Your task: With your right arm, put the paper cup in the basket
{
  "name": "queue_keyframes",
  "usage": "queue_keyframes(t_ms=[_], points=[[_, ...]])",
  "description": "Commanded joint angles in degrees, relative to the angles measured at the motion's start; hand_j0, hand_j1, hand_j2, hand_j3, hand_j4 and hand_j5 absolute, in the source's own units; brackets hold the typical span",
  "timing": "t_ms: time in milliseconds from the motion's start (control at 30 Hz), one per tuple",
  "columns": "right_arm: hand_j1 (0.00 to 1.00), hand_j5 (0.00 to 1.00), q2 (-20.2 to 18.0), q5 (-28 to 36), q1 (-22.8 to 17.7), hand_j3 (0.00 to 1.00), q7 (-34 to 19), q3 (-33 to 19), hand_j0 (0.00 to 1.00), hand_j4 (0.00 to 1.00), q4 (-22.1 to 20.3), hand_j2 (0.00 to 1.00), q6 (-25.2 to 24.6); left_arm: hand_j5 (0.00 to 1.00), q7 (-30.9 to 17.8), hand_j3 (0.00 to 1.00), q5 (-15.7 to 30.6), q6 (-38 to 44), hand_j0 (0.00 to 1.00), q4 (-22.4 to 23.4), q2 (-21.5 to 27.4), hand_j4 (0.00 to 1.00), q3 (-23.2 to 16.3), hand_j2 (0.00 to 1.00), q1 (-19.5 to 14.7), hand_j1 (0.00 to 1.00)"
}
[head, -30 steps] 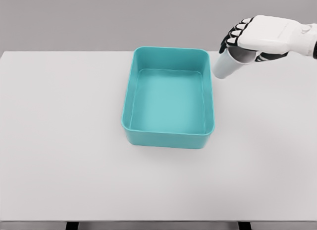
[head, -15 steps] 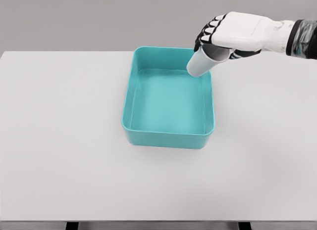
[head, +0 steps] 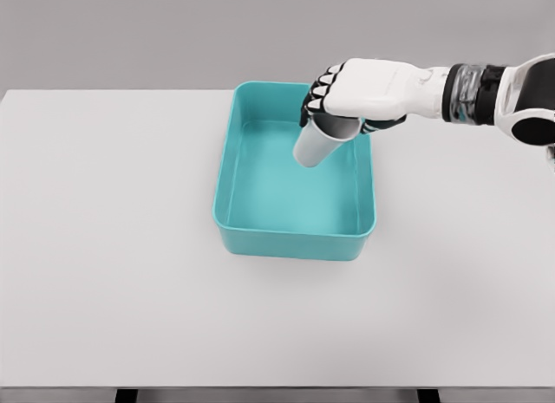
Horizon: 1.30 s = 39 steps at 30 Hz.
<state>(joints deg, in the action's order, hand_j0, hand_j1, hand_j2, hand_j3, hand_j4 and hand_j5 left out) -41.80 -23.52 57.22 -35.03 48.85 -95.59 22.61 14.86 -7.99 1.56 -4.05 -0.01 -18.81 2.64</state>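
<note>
Paper cup (head: 314,145) is the thing in hand, yet the nearest stretch of the white table (head: 130,290) bears nothing; further back stands the teal basket (head: 290,241), open-topped; above its far half the cup hangs tilted, mouth toward the palm, base pointing down and left over the basket floor, not touching it; the right hand (head: 354,93) has its fingers wrapped round the cup's upper part; I judge this the carrying step nearly done; the next move calls for lowering a little and loosening the fingers over the basket
</note>
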Motion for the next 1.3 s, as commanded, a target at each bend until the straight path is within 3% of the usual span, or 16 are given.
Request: queue_keyframes(t_ms=[0,1267], points=[[0.73,0.73,0.1,-0.4,0.0,0.73,0.0,1.9,0.73,0.73,0.1,0.73,0.0,1.00,0.0,1.00,0.0,0.0,1.00,0.0,0.0,1.00,0.0,1.00,0.0,1.00],[0.73,0.73,1.9,-3.6,1.5,0.73,0.0,8.3,0.73,0.73,2.3,0.73,0.1,1.00,0.0,1.00,0.0,0.0,1.00,0.0,0.0,1.00,0.0,1.00,0.0,1.00]])
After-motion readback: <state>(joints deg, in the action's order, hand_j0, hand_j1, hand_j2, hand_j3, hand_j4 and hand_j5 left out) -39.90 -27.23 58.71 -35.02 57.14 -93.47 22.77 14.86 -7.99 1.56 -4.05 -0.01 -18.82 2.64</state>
